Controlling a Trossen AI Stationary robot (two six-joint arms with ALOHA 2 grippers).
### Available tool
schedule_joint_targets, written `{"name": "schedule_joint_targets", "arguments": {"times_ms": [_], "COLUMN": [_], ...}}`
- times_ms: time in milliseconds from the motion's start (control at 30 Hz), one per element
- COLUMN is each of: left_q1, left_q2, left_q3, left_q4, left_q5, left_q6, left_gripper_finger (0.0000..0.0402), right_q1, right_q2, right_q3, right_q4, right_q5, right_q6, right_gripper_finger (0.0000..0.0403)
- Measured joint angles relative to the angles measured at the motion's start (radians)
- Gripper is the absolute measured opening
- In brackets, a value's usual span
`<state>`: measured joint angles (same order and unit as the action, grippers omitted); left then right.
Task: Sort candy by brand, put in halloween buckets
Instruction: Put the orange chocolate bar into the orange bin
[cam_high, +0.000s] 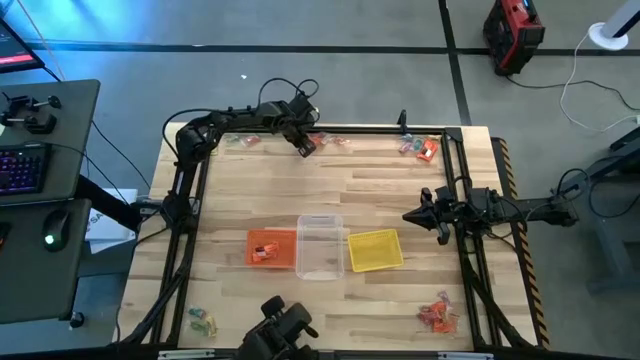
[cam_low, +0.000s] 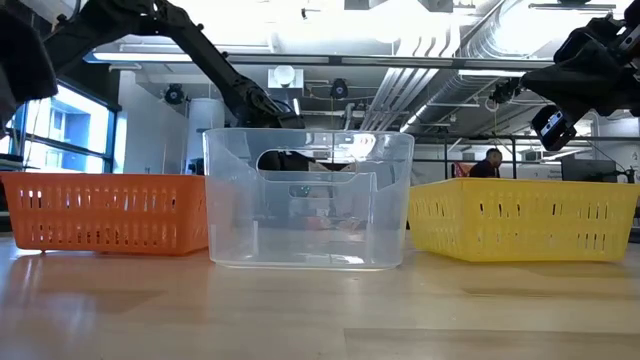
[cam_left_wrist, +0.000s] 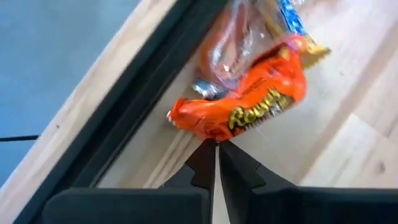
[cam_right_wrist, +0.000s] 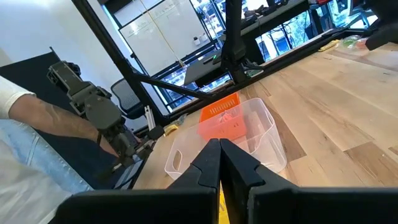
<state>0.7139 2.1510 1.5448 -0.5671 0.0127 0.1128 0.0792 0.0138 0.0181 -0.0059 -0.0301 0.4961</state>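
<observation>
Pinching crinkly orange candy wrapper, left gripper fingers shut

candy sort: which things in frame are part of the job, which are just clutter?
Job:
- orange tub
- clear tub
- yellow tub
- orange Reese's wrapper, at the shut left hand
- candy piles at the table corners
- right hand, shut, holding nothing

Clutter:
- keyboard
- mouse
- red machine on the floor
</observation>
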Motion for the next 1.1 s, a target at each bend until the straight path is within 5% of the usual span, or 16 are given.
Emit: {"name": "schedule_joint_targets", "arguments": {"times_ms": [667,833,1100], "left_q1": [-0.059,-0.073,-0.027], "left_q2": [-0.306,-0.260,-0.088], "left_q3": [-0.029,-0.047,0.009], "left_q4": [-0.227,-0.187,-0.192], "left_q5": [0.129,0.108,0.127], "left_q6": [0.031,0.003,0.027], "left_gripper_finger": [0.0000,0.0018,0.0117], "right_q1": [0.000,0.000,0.000], "right_q2": [0.000,0.000,0.000], "right_q3": [0.000,0.000,0.000], "right_q4": [0.000,0.000,0.000], "right_q5": [0.000,0.000,0.000], "right_q6": [0.000,0.000,0.000], "right_gripper_finger": [0.0000,0.0000,0.0000]}}
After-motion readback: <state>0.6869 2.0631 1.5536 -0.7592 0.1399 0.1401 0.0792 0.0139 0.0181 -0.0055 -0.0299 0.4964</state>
